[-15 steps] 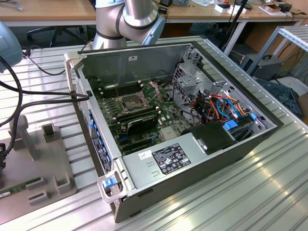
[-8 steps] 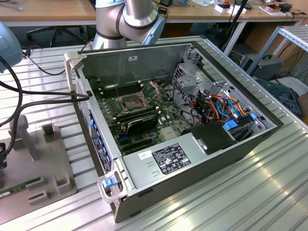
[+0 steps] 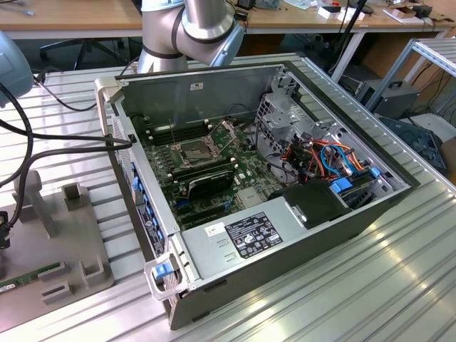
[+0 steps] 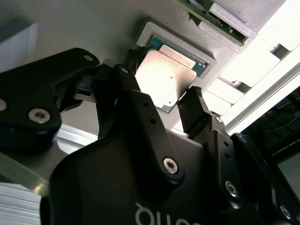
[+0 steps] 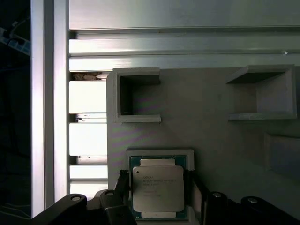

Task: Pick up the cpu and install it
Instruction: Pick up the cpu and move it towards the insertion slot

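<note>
The cpu [image 5: 158, 190] lies flat, metal face up, in a shallow square nest [image 5: 159, 153] on the grey plate [image 5: 201, 108]. The raised rim keeps the chip square and at a fixed station. The rim is cut away on two sides, evidently to admit the fingers [image 5: 123, 180]. In both wrist views the gripper [image 5: 158, 183] straddles the chip part open, with its fingers beside two opposite edges. This position leaves the metal face untouched. The chip is not yet lifted. In the exterior view, the open case [image 3: 214, 85] holds the board, and the socket [image 3: 194, 149] is uncovered to receive the chip.
</note>
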